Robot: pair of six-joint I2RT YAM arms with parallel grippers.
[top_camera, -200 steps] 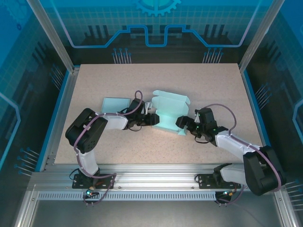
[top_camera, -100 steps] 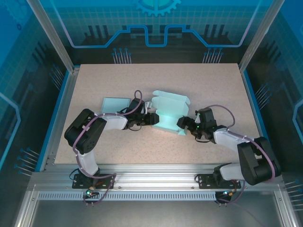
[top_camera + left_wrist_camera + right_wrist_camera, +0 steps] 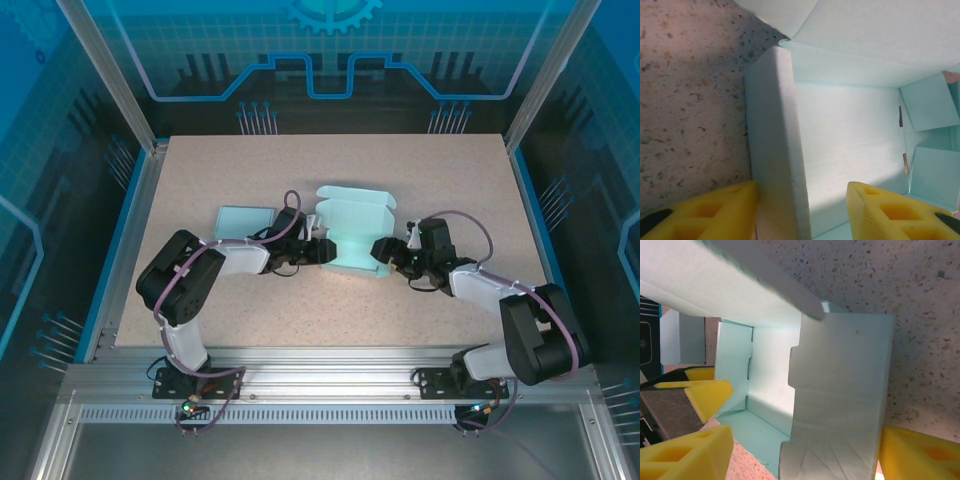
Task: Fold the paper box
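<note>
Looking at a pale mint-green paper box in the middle of the speckled beige table, half formed, with back lid flap up and side walls partly raised. Also a closed mint-green box well apart to the left, untouched. Have the left gripper astride the box's doubled-over left wall, jaws half spread, outer yellow finger against the wall's outside face, inner finger off the wall inside the box; bracing, not clamping. Have the right gripper at the opposite end, jaws wide around the notched right side flap, a finger on each side, no pinch visible yet. Reads as mid-step: forming the right wall with the left end steadied. Next probably calls for nipping that flap, rolling it up and inward, then pressing its tabs down to the box floor. Needs a firm left hold to stop the box sliding. Watch for creasing the thin paper off the score line.
</note>
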